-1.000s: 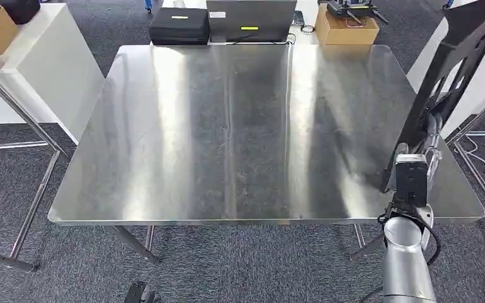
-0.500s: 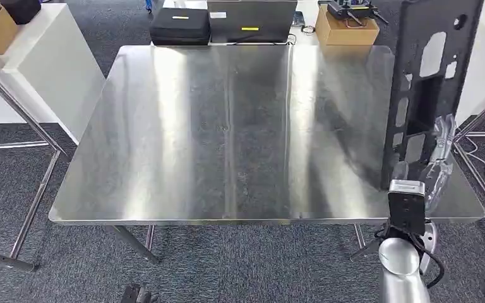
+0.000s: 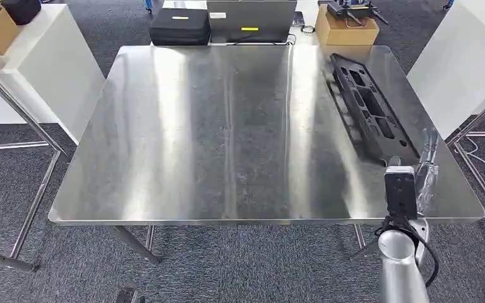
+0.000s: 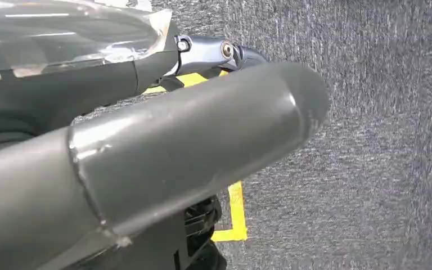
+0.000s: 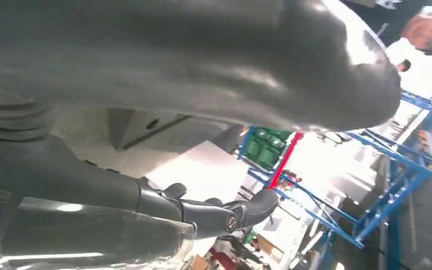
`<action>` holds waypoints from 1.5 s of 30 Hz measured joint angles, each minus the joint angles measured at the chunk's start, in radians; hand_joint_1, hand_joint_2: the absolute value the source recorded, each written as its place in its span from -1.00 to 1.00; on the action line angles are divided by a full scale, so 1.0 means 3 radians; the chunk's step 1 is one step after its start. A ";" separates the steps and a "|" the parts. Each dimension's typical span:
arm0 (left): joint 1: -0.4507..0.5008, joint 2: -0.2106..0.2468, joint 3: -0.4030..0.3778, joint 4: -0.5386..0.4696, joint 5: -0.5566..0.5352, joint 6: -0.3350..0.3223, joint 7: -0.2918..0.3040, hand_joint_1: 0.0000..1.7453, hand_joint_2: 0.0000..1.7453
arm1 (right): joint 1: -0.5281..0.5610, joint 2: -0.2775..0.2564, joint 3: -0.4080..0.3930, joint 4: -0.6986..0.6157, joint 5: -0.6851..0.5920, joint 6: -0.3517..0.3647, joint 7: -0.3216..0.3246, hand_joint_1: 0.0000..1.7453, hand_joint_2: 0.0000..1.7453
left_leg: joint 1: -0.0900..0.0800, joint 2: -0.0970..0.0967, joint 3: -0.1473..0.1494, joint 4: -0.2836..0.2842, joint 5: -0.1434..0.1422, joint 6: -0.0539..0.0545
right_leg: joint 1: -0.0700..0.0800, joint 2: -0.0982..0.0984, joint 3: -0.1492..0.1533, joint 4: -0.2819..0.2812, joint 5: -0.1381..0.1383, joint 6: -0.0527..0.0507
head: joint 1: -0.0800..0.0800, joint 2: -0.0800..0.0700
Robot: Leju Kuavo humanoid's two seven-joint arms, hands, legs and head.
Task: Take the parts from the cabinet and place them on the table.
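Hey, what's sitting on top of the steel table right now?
A long black perforated panel lies flat on the steel table, toward its far right side. The right hand is at the panel's near end; the wrist camera block covers that spot, so contact is unclear.

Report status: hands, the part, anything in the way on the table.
Right hand at the black part's near end, grip unclear. Left hand hanging over carpet, holding nothing. Part flat on the table, right side. Nothing else on that tabletop.

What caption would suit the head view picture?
A black part lies flat on the steel table, with the right robot hand beside its near end.
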 joint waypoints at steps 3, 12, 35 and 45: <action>0.0000 0.0009 0.0031 0.0000 0.0032 0.0010 -0.0009 -1.00 -1.00 | -0.0114 0.0004 -0.0018 0.0207 0.0042 -0.0004 -0.0004 -1.00 -1.00 | 0.0000 0.0001 0.0001 0.0000 0.0000 0.0000 | 0.0000 0.0001 0.0000 0.0000 0.0000 0.0000 | 0.0000 0.0000; 0.0004 0.0027 0.0106 0.0000 0.0051 0.0010 -0.0014 -1.00 -1.00 | -0.0232 0.0011 -0.0033 0.0389 -0.0024 -0.0047 -0.0174 -1.00 -1.00 | 0.0000 0.0000 0.0002 0.0000 0.0001 0.0000 | 0.0000 0.0000 0.0000 0.0000 0.0000 0.0000 | 0.0000 0.0000; 0.0096 0.0005 0.0300 0.0001 0.0135 0.0037 -0.0125 -1.00 -1.00 | 0.0812 0.0128 0.0671 -0.1644 0.0244 -0.0481 -0.0566 -1.00 -1.00 | 0.0000 0.0001 0.0004 -0.0001 -0.0007 -0.0006 | 0.0000 0.0001 0.0002 0.0000 -0.0009 -0.0013 | 0.0000 0.0000; 0.0099 -0.0011 0.0359 0.0001 0.0135 0.0009 -0.0135 -1.00 -1.00 | 0.0975 0.0144 0.0715 -0.1842 -0.0782 -0.0128 -0.0651 -1.00 -1.00 | 0.0000 0.0000 0.0007 -0.0001 -0.0008 -0.0005 | 0.0000 0.0001 0.0003 -0.0001 -0.0009 -0.0014 | 0.0000 0.0000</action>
